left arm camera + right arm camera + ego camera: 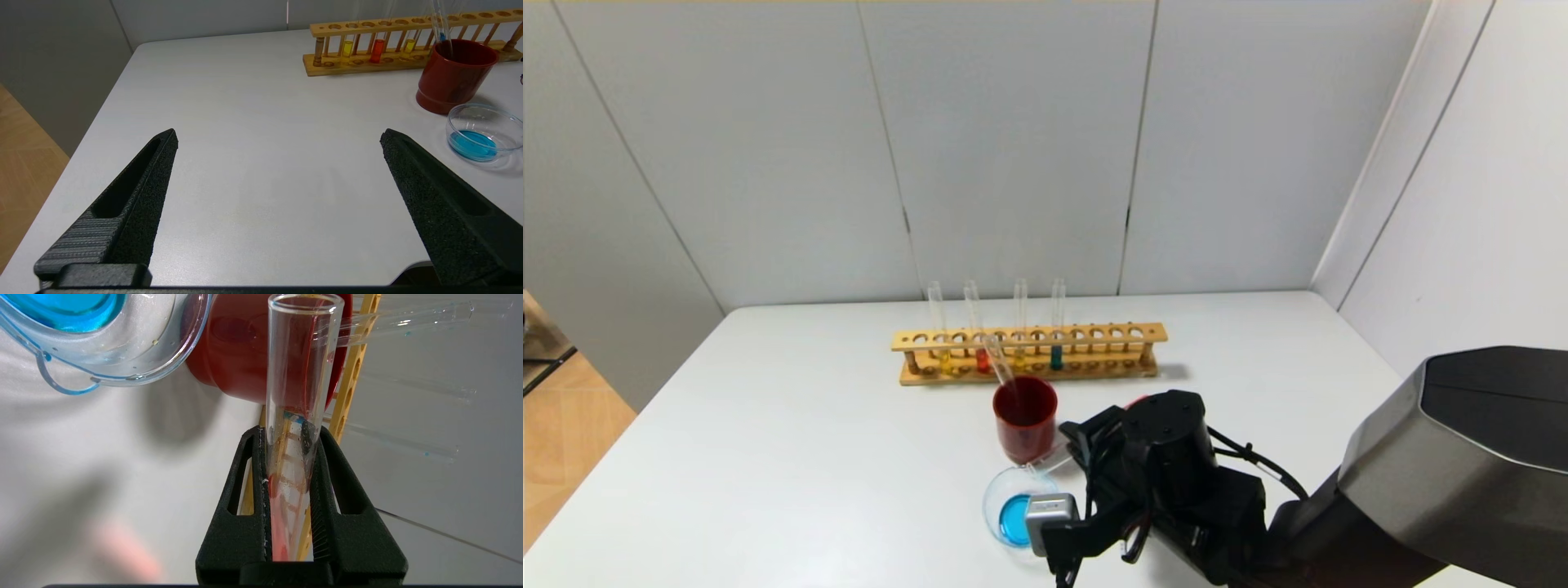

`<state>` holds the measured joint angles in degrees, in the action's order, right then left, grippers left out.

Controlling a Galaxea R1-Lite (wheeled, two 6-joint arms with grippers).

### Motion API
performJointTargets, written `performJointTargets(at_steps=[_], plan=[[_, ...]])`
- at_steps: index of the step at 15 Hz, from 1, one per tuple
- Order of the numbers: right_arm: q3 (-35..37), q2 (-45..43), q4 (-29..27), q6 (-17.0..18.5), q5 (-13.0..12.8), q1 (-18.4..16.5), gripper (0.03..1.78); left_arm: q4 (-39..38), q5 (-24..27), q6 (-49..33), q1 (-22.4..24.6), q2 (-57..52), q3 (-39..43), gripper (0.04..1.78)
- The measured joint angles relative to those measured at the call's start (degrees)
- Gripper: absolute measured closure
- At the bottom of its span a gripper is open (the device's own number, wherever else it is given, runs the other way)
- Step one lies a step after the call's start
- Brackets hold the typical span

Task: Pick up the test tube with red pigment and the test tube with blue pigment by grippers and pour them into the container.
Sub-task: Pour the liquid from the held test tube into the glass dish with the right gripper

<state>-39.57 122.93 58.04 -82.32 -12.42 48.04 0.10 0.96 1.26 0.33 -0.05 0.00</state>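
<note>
From my remote station I note the left gripper [278, 163] parked over the near-left part of the white table [768, 425], its two black fingers [139, 196] spread wide with nothing between them; it lies well apart from every vessel.

At the far middle of the table stands the wooden rack [1029, 353]. Reading it left to right, it carries a yellow-liquid tube [941, 335], a red-liquid tube [977, 339], a second yellow-liquid tube [1019, 331] and a teal-liquid tube [1057, 331], all upright.

Just near of the rack sits the dark red cup [1024, 418], with an empty clear tube [999, 363] leaning inside it, its mouth tilted toward the rack.

Near of the cup, and just beside it, sits the container [1013, 505], a low clear glass vessel holding a pool of blue liquid on its floor.

The right gripper [289, 498] is at the far right of the container, clamped on the test tube with red pigment [296, 416]. Its fingers [249, 506] grip the tube around its lower half. In the head view the tube lies nearly level, its open mouth reaching left to the container's far rim beside the cup. Red liquid streaks the lower inside of the tube between the fingers.
</note>
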Motion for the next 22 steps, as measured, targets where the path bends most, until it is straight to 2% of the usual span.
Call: performJointTargets(at_steps=[3, 7, 10, 12, 22], plan=[[-0.20, -0.02, 0.01, -1.90, -0.48, 0.07, 1.46, 0.00, 0.00, 0.00, -0.02, 0.00, 0.00, 0.07], [-1.16, -0.96, 0.00, -8.13, -1.74, 0.00, 1.46, 0.00, -0.04, 0.00, 0.00, 0.00, 0.00, 0.07], [-1.55, -1.46, 0.00, -9.81, -1.93, 0.11, 1.46, 0.00, 0.00, 0.01, -0.02, 0.00, 0.00, 0.07], [-1.13, -1.43, 0.00, -11.14, -2.97, 0.41, 1.46, 0.00, 0.00, 0.00, 0.00, 0.00, 0.00, 0.07], [-0.98, 0.22, -0.05, -10.90, -3.50, 1.16, 1.46, 0.00, 0.00, 0.00, 0.00, 0.00, 0.00, 0.07]])
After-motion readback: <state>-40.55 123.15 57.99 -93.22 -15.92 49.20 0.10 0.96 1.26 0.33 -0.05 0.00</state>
